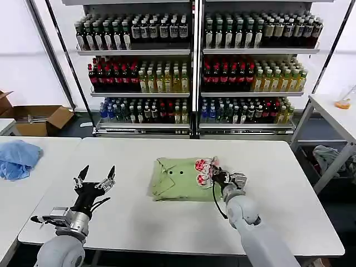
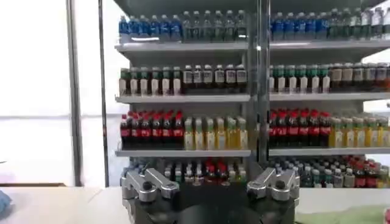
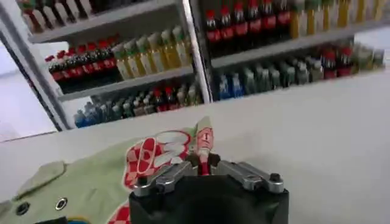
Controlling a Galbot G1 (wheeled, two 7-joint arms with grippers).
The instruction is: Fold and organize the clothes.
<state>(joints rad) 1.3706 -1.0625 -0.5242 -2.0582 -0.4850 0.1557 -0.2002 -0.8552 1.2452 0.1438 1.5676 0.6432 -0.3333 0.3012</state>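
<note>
Polo shirt (image 1: 181, 179) lay mid-worktop (image 1: 278, 167), already folded into a compact bundle, collar and buttons toward the robot's left, red-and-white print at its right edge. Right tool (image 1: 216, 172) was opening at that printed edge; the right wrist view showed cloth between the fingers. Left tool (image 1: 95, 179) hovered open, well apart from the shirt. Judged step: a final fold or tidy. Next likely needs drawing the right tool back.

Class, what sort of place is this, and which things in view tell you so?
Probably a mock shop or robot test lab: tall shelves stocked with rows of drink bottles, a plain white table with a folded green polo shirt, and an open cardboard box aside.
</note>
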